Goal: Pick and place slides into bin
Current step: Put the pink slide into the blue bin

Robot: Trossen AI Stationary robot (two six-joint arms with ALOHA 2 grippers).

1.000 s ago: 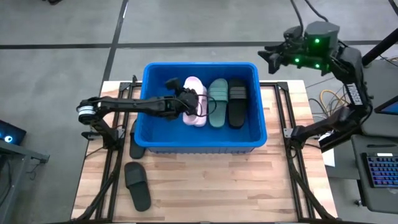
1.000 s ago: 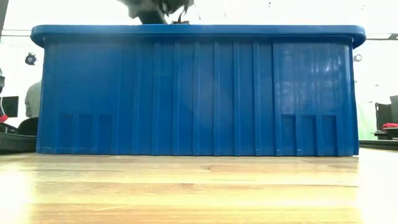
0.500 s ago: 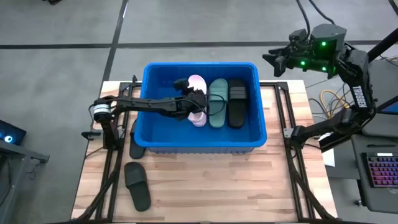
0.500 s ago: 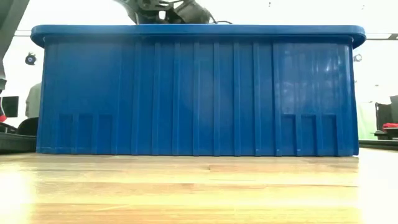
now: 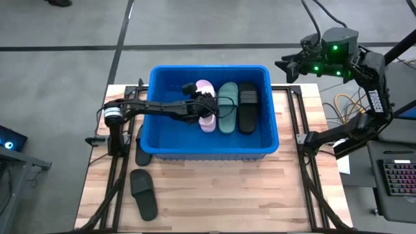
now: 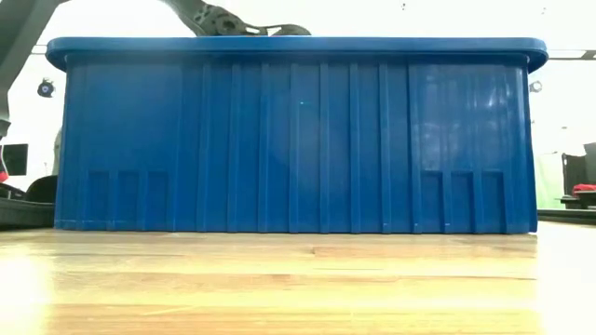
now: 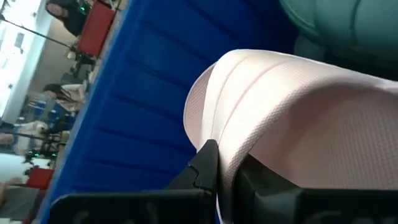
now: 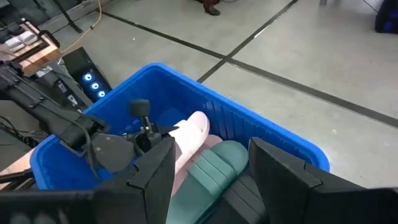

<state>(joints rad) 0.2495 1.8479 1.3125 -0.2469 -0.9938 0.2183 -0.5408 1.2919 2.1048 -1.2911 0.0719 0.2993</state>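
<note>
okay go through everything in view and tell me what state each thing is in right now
bin: upright on the table, holding four slides.
pink slides: inside the bin, strap of one clamped by the left gripper.
green slide: flat in the bin.
black slide in the bin: flat beside the green.
two black slides: outside, on the table.
right gripper: open, raised beyond the bin.

A robotics lab: wooden workbench (image 5: 214, 188) on bare concrete floor (image 5: 65, 58), keyboard (image 5: 398, 179) alongside.

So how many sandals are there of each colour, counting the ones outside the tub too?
black slides: 3 (one in the bin, two on the table)
pink slides: 2
green slide: 1
Total: 6
</note>
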